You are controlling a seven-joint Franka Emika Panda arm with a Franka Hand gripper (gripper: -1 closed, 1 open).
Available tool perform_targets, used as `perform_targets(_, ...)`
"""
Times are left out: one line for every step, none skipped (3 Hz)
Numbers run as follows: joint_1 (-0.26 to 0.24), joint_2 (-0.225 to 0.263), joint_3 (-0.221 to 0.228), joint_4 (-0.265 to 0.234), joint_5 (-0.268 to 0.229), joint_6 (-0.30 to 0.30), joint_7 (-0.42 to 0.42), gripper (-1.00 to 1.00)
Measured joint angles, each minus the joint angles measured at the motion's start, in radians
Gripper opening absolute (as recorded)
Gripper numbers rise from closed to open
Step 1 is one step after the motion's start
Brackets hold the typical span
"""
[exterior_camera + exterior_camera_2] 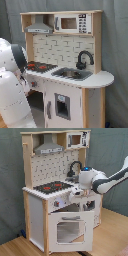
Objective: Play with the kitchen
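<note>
The toy kitchen [65, 75] [55, 193] is white and light wood, with a grey hood [40, 25] [49, 148]. Its counter carries a black-red hob [41, 65] [52, 187], a sink [72, 74] and a black faucet [84, 59] [75, 167]. Below is a windowed oven door [70, 228] [61, 105]. In the second exterior view my gripper [76, 191] hangs at the counter's front edge, just right of the hob with its fingers down at the knobs' height [61, 203]. In the first exterior view only my white arm [12, 60] shows, at the left beside the hob.
A microwave-style cabinet [72, 22] sits at the kitchen's top right in the first exterior view. A grey curtain [115, 50] hangs behind. The kitchen stands on a wooden floor [107, 235]. My arm reaches in from the second exterior view's right [115, 175].
</note>
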Motion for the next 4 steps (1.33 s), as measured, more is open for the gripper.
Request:
perform_targets(-0.002, 0.002, 0.0, 0.0, 0.0, 0.0, -0.002, -1.0)
perform_targets(-0.011, 0.016, 0.0, -0.004, -0.001, -0.001, -0.02, -1.0)
perform_targets(-0.061, 0.08, 0.031, -0.039, -0.028, -0.006, -0.049, -1.0)
perform_targets(-0.122, 0.091, 0.108, -0.049, -0.031, -0.006, -0.033, -1.0)
